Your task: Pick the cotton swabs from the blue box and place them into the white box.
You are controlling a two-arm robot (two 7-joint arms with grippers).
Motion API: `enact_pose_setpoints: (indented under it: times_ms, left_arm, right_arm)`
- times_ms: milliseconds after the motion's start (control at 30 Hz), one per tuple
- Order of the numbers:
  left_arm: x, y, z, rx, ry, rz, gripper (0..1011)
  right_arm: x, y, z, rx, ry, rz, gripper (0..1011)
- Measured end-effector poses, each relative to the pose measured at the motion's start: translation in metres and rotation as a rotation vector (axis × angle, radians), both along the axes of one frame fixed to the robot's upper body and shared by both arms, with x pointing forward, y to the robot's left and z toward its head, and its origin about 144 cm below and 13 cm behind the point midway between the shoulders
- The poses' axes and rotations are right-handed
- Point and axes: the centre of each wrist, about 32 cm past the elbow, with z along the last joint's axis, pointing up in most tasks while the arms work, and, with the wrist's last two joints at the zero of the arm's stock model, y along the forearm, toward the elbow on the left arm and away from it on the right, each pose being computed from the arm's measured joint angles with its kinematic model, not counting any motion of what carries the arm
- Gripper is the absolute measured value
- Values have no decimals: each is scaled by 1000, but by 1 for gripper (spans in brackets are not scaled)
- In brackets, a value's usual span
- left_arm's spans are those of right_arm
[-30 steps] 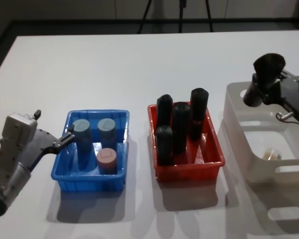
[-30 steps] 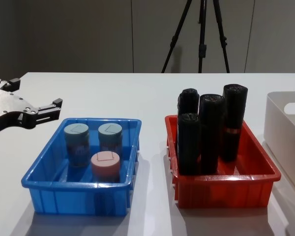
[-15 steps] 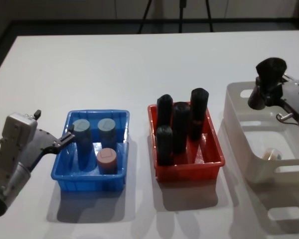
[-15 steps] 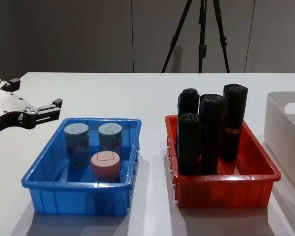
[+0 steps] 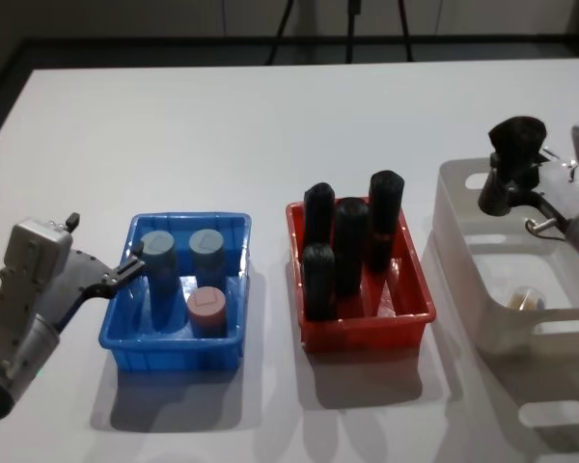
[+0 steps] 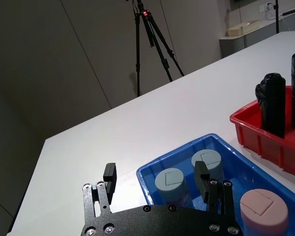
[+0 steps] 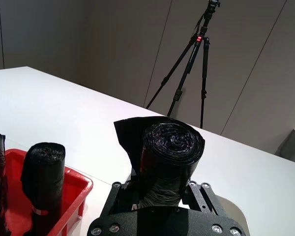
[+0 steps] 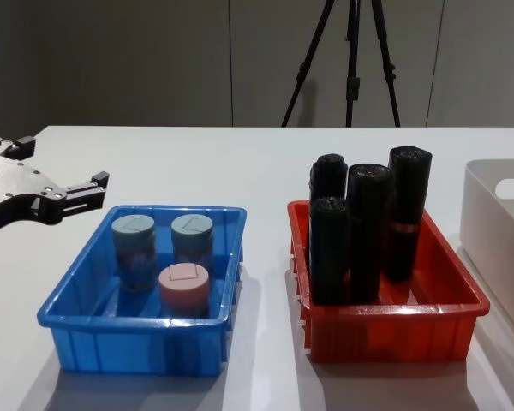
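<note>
The left gripper (image 6: 156, 176) hangs over the white counter (image 6: 152, 113) with its jaws apart, at the left edge of the blue box (image 6: 246, 164). Inside the box stand two grey-blue swab tubs (image 6: 170, 183) and a pink tub (image 6: 264, 212). Beside it, a red tray (image 6: 265, 135) holds black rolls (image 6: 273, 103). A tripod (image 6: 150, 39) stands behind.

We see three tubs of cotton swabs (image 5: 187, 273) standing upright in the blue box (image 5: 125, 330), a shallow bright blue tray with sloping walls, to the left of centre on the table. Two tubs carry grey-blue lids and stand side by side toward the far wall; the pink-lidded tub (image 8: 185, 288) stands nearer. The white box (image 5: 507, 333), a taller off-white bin with rounded corners, sits at the right, and inside it we see a small pale round object, too unclear to identify.
</note>
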Motion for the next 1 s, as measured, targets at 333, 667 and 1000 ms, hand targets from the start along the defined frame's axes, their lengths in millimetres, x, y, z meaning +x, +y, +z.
enact_pose_setpoints:
  times_ms: [333,667,1000]
  left_arm:
    - [0,0,0,0,0,0,1001]
    - [0,0,0,0,0,0,1001]
    - [0,0,0,0,0,0,1001]
  right_arm:
    - [5,7,-8,-16,40,-13,444]
    - [8,11,-15,-36,87,-33,444]
    - [10,15,-22,-51,128,-52,444]
